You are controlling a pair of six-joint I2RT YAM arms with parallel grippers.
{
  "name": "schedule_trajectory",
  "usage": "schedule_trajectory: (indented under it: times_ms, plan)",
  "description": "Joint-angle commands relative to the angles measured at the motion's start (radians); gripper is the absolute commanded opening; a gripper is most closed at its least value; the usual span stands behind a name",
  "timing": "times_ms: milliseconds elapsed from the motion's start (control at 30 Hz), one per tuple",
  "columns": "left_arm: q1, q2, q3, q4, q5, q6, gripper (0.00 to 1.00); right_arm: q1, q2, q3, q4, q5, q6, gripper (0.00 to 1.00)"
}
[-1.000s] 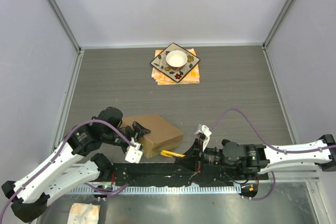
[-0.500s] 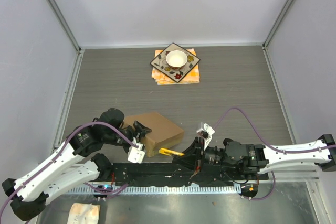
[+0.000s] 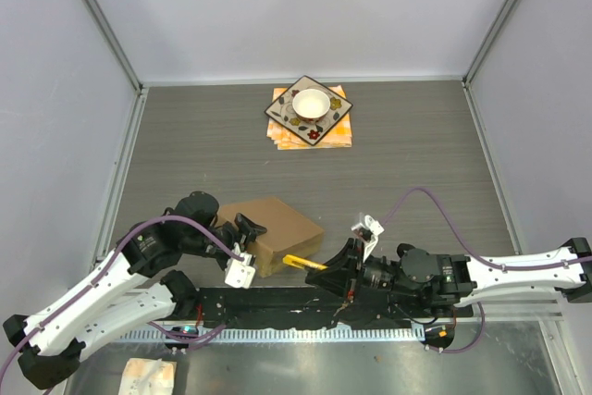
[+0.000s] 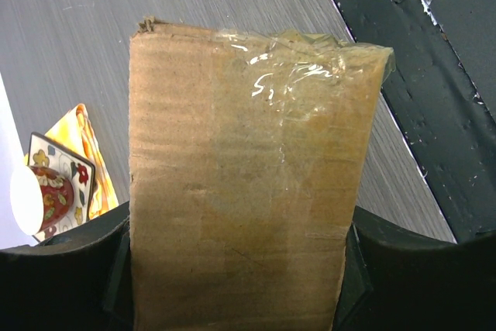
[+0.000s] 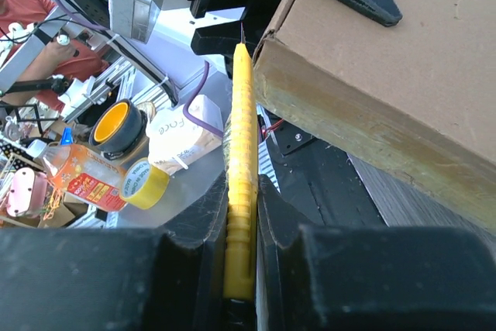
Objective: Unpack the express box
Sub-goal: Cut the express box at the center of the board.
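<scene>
Two arms, white shells and black joints.
The left arm [image 3: 88,298] and the right arm [image 3: 518,270] have long white link covers and round black motor housings between them. One thin purple cable [image 3: 180,217] runs in a loop over the left arm, and a second purple cable [image 3: 421,191] makes an arch over the right arm. The left gripper [image 4: 236,226] and the right gripper [image 5: 240,199] have matte black fingers, and each wrist has a small white block [image 3: 239,273].

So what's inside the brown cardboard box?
Nothing shows. The flat brown cardboard box is closed, with clear tape over its end, so whatever it holds is hidden. The left gripper clamps it; the right gripper holds a yellow cutter by its edge.
</scene>
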Motion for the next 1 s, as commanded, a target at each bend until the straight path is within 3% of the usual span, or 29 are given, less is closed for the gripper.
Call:
schedule_trajectory:
  times_ms: [0, 467, 967]
  plan:
    - [0.0, -0.006, -0.003, -0.041, 0.018, -0.059, 0.12, 0.0, -0.012, 0.001, 0.038, 0.04, -0.007, 0.01]
    - [0.002, -0.017, -0.006, -0.036, 0.023, -0.062, 0.12, -0.002, 0.012, -0.039, 0.058, 0.063, 0.031, 0.01]
    - [0.0, -0.027, -0.029, -0.03, -0.003, -0.056, 0.12, 0.0, 0.003, -0.051, 0.16, -0.069, 0.017, 0.01]
